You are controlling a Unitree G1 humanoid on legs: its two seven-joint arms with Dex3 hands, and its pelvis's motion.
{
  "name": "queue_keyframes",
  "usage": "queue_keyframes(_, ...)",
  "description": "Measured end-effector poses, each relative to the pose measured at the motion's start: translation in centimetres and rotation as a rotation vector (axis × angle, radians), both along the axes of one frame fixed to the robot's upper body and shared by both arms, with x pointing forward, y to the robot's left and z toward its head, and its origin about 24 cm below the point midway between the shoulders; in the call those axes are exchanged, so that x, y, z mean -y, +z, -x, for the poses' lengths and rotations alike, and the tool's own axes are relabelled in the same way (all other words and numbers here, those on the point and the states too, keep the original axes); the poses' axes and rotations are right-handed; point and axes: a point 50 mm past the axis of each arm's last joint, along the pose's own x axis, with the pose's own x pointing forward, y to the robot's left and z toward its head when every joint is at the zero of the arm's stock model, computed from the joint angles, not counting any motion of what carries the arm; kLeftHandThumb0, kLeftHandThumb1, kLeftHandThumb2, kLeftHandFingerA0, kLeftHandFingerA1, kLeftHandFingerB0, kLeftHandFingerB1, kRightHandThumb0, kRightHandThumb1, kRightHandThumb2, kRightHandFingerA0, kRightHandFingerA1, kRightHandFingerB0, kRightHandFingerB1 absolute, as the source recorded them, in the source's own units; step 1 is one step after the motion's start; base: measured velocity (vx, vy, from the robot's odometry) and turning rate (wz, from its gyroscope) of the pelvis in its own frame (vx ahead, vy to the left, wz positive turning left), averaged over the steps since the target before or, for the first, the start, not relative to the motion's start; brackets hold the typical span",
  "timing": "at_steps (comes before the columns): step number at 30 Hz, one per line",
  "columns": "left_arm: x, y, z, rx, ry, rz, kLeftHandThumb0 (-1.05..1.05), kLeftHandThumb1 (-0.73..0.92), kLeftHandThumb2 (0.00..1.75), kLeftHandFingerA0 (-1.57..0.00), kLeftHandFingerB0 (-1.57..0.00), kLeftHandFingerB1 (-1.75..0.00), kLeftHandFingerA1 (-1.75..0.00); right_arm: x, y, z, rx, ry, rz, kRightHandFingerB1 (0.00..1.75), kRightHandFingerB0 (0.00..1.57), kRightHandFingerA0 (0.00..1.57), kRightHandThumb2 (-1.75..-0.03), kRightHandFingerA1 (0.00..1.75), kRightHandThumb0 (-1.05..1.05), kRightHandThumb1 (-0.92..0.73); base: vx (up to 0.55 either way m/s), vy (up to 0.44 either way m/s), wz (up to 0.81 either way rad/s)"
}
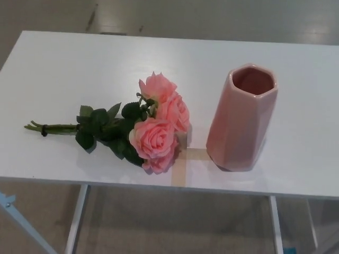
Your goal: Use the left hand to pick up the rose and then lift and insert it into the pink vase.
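A bunch of pink roses (158,125) lies flat on the white table (79,69), blooms toward the middle, dark green leaves (103,127) behind them. Its green stems (50,128), bound with a dark band, point to the left. The pink faceted vase (242,119) stands upright to the right of the blooms, its mouth open and nothing inside that I can see. A small gap separates the blooms from the vase. Neither of my hands shows in the head view.
Strips of tan tape (183,164) form a cross on the table between roses and vase, near the front edge. White table legs (77,219) and floor show below the edge. A blue-tipped metal bar (16,217) slants at bottom left.
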Motion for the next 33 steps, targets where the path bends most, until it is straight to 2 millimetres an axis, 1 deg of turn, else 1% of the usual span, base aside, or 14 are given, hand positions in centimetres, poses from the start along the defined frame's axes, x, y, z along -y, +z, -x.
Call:
queue_keyframes(5,0.0,0.0,0.1,0.008,-0.002,-0.003,-0.4,0.49,0.69,-0.5,-0.36,-0.42,-0.47,0.0,0.0,0.1,0.001,-0.001,0.006,0.39,0.58,0.71,-0.6,0.44,-0.37,-0.65,0.0,0.0,0.0)
queue_keyframes(6,0.0,0.0,0.1,0.009,-0.002,-0.003,-0.32,0.57,0.58,-0.53,-0.38,-0.35,-0.4,0.0,0.0,0.1,0.002,-0.001,0.006,0.39,0.58,0.71,-0.59,0.44,-0.37,-0.65,0.0,0.0,0.0)
queue_keyframes(9,0.0,0.0,0.1,0.019,0.0,0.0,-0.34,0.54,0.57,-0.48,-0.36,-0.34,-0.39,0.0,0.0,0.2,0.003,-0.002,0.006,0.39,0.58,0.71,-0.6,0.44,-0.37,-0.65,0.0,0.0,0.0)
queue_keyframes(10,0.0,0.1,0.1,0.023,-0.003,0.003,-0.44,0.44,0.68,-0.43,-0.32,-0.42,-0.46,0.0,0.0,0.2,0.003,-0.002,0.006,0.39,0.58,0.71,-0.6,0.44,-0.37,-0.65,0.0,0.0,0.0)
queue_keyframes(14,0.0,0.4,-0.5,0.061,-0.023,0.034,-0.53,0.42,0.69,-0.35,-0.29,-0.41,-0.44,0.0,0.0,0.0,0.005,0.006,0.009,0.39,0.59,0.71,-0.59,0.44,-0.36,-0.64,0.0,0.0,0.0)
queue_keyframes(15,0.0,0.6,-0.7,0.077,-0.033,0.047,-0.51,0.5,0.55,-0.36,-0.32,-0.32,-0.35,0.0,0.0,-0.1,0.007,0.008,0.01,0.39,0.59,0.7,-0.59,0.43,-0.37,-0.65,0.0,0.0,0.0)
queue_keyframes(17,-0.1,0.9,-0.9,0.101,-0.05,0.063,-0.52,0.5,0.55,-0.36,-0.33,-0.32,-0.35,0.0,0.1,-0.2,0.01,0.009,0.01,0.39,0.58,0.7,-0.59,0.43,-0.37,-0.65,0.0,0.0,0.0)
queue_keyframes(18,-0.2,1.2,-1.0,0.123,-0.063,0.073,-0.53,0.49,0.55,-0.35,-0.35,-0.33,-0.35,0.0,0.1,-0.3,0.011,0.009,0.011,0.39,0.58,0.69,-0.6,0.43,-0.38,-0.65,0.0,0.0,0.0)
queue_keyframes(19,-0.3,1.5,-1.0,0.142,-0.074,0.083,-0.61,0.41,0.75,-0.31,-0.29,-0.43,-0.46,0.0,0.1,-0.3,0.011,0.009,0.011,0.39,0.58,0.68,-0.6,0.43,-0.38,-0.65,0.0,0.0,0.0)
queue_keyframes(21,-0.4,1.9,-1.0,0.174,-0.083,0.095,-0.6,0.41,0.76,-0.34,-0.3,-0.43,-0.47,0.0,0.1,-0.3,0.011,0.009,0.012,0.39,0.57,0.68,-0.6,0.43,-0.38,-0.65,0.0,0.0,0.0)
queue_keyframes(25,-1.3,3.8,-0.4,0.278,-0.097,0.114,-0.55,0.38,0.71,-0.36,-0.38,-0.45,-0.46,0.2,0.2,-0.3,0.01,0.009,0.015,0.39,0.59,0.71,-0.59,0.43,-0.38,-0.64,0.0,0.0,0.0)
queue_keyframes(28,-2.0,5.4,0.5,0.344,-0.106,0.125,-0.55,0.38,0.71,-0.36,-0.38,-0.45,-0.46,0.2,0.2,-0.3,0.01,0.009,0.016,0.39,0.59,0.71,-0.59,0.43,-0.38,-0.64,0.0,0.0,0.0)
queue_keyframes(32,-2.5,6.8,1.3,0.382,-0.131,0.151,-0.51,0.37,0.69,-0.34,-0.38,-0.45,-0.45,0.2,0.2,-0.3,0.01,0.01,0.016,0.39,0.59,0.71,-0.6,0.44,-0.39,-0.64,0.0,0.0,0.0)
queue_keyframes(33,-2.7,7.0,1.5,0.381,-0.139,0.156,-0.43,0.45,0.54,-0.4,-0.43,-0.36,-0.37,0.2,0.2,-0.4,0.011,0.011,0.016,0.39,0.59,0.7,-0.6,0.44,-0.4,-0.64,0.0,0.0,0.0)
